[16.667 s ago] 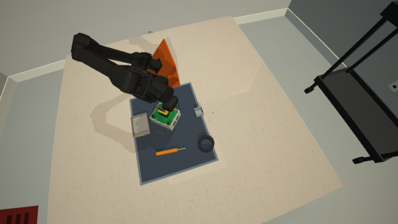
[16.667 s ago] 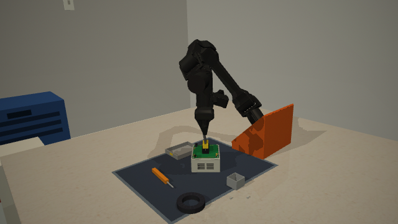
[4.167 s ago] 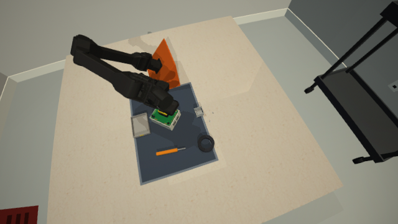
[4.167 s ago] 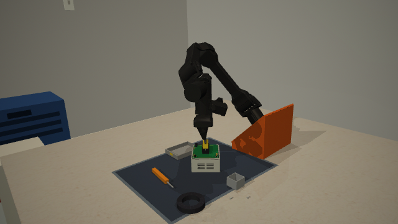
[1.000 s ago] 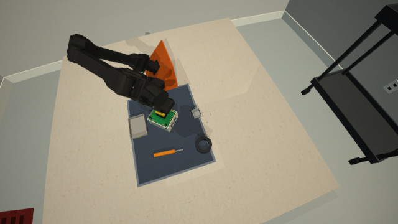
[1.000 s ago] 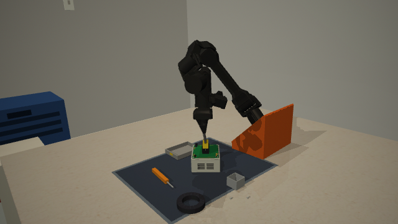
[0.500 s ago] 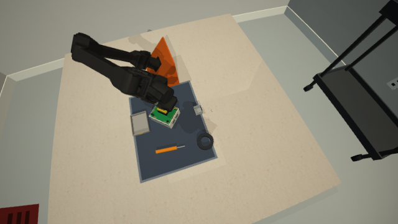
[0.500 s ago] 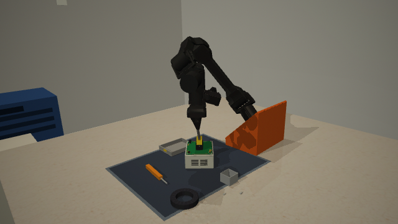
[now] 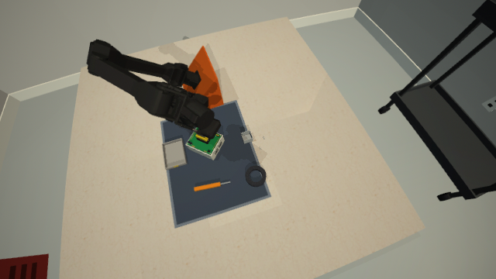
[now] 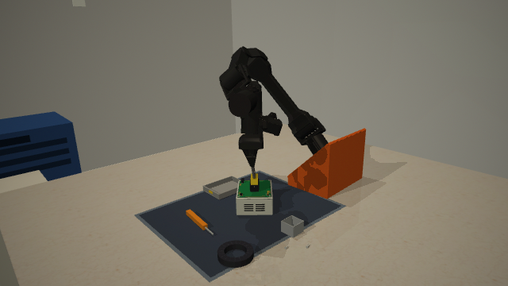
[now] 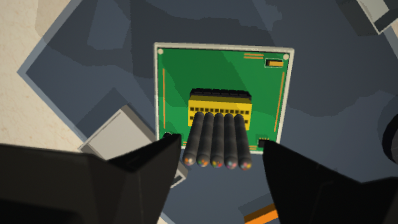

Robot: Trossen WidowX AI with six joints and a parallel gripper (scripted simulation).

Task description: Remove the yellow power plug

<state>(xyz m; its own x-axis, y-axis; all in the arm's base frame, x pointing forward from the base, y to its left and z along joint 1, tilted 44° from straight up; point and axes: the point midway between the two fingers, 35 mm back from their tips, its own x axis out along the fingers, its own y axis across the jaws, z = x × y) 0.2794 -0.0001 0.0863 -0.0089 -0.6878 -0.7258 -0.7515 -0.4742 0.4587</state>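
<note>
Yellow power plug point(image 9: 201, 138) point(image 10: 254, 179) point(image 11: 220, 106) being seated in the socket point(image 10: 254, 188) point(image 11: 220, 93) on the circuit board point(image 9: 205, 149) point(image 10: 263, 189) point(image 11: 175, 85), pincer point(image 10: 254, 168) point(image 11: 222, 145) being held partly open around its cables point(image 11: 217, 142), grey tray point(image 9: 175, 153) point(image 10: 222, 187) point(image 11: 120, 132) being left unfilled beside the board, orange screwdriver point(image 9: 207, 187) point(image 10: 196, 219) point(image 11: 261, 216) being borne by the dark mat point(image 9: 217, 209) point(image 10: 171, 222) point(image 11: 325, 75).

Wrist view: orange screwdriver point(image 11: 262, 215) cut off by bottom edge; handle tip only.
</note>
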